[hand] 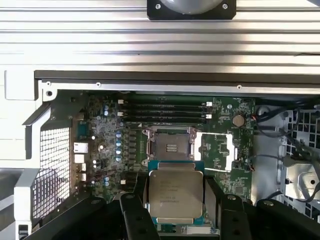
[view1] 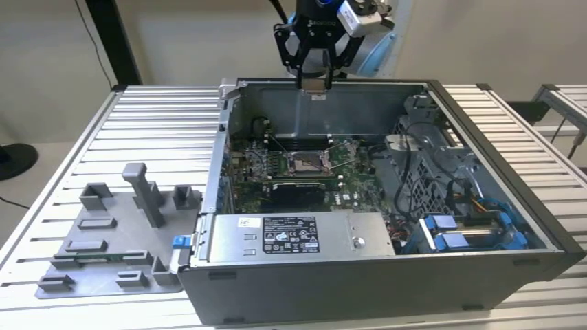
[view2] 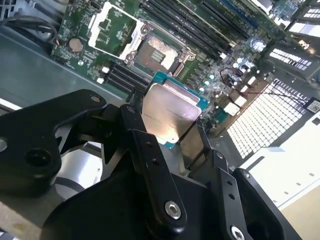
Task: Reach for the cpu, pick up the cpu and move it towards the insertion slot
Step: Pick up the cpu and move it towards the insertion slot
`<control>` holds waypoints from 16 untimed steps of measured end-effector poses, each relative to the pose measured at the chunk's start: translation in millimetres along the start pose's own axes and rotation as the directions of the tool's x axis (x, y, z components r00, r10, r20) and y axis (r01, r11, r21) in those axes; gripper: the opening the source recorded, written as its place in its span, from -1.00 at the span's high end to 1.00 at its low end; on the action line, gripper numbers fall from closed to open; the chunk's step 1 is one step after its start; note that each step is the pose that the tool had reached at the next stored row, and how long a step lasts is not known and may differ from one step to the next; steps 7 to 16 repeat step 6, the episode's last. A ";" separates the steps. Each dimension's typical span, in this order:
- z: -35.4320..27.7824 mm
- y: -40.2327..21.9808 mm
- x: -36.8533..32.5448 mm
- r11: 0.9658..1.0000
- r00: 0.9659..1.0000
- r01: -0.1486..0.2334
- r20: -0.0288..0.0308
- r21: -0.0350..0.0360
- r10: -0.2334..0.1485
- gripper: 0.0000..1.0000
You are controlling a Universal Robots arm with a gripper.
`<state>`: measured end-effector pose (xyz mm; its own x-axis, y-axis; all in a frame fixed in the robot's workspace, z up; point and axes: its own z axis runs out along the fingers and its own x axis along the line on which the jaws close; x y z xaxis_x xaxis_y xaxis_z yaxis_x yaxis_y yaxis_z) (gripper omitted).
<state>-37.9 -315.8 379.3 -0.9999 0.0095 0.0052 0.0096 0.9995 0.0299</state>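
your black claw (view2: 172,132) is clamped on the thin silvery square cpu (view2: 170,112) by its edges — light, stiff, fragile; the silver-framed insertion slot (hand: 170,146) sits at its 12 o'clock.

The gripper (view1: 315,86) is black, with a silver block at its tip in the exterior view. Above it the wrist is built from pale blue-grey rounded housings with a blue ring, a light grey camera body strapped beside it, and a dark cable running up out of sight. In both wrist views the gripper (view2: 172,131) shows matte black linkage bars, flat and angular, joined by round pivots with silver hex-socket screws (view2: 172,210) set into them. The fingers (view2: 141,132) are narrow black bars. In the first wrist view a black square plate (hand: 191,11) with small corner screws frames a grey rounded dome.
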 end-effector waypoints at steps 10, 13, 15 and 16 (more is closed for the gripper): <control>0.1 0.1 0.1 1.000 1.000 -0.003 0.000 0.000 0.003 1.00; 0.1 0.1 0.1 1.000 1.000 -0.003 0.000 0.000 0.003 1.00; 0.1 0.1 0.1 1.000 1.000 -0.003 0.000 0.000 0.003 1.00; 0.1 0.1 0.1 1.000 1.000 -0.003 0.000 0.000 0.003 1.00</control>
